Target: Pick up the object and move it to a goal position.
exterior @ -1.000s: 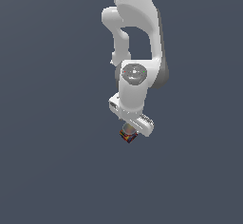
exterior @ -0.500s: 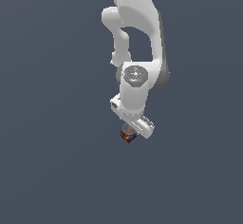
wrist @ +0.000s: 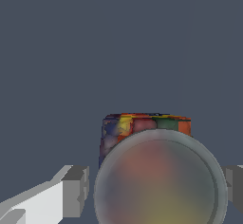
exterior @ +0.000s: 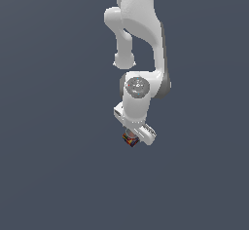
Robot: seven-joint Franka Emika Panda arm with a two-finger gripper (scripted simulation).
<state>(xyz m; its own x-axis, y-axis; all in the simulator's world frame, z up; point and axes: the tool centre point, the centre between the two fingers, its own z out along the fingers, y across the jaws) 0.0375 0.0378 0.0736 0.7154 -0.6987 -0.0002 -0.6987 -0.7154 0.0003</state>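
The object (exterior: 129, 139) is a tiny dark block with red, orange and blue patches, lying just under the white hand in the exterior view. In the wrist view the object (wrist: 142, 126) fills the lower middle, and its pale rounded top is blurred and very near the camera. My gripper (exterior: 132, 137) (wrist: 156, 190) is right over it, one finger on each side. The grey pad of one finger (wrist: 76, 190) stands a small gap away from the block. The other fingertip (wrist: 236, 187) shows only at the picture's edge. The jaws are open around the block.
Plain dark grey-blue floor (exterior: 58, 175) lies all around. The white arm (exterior: 141, 34) hangs down from the exterior view's upper edge above the block. No other object shows.
The arm's wrist joint has sunk a little toward the block. The hand stays over the block, and the block has not moved.
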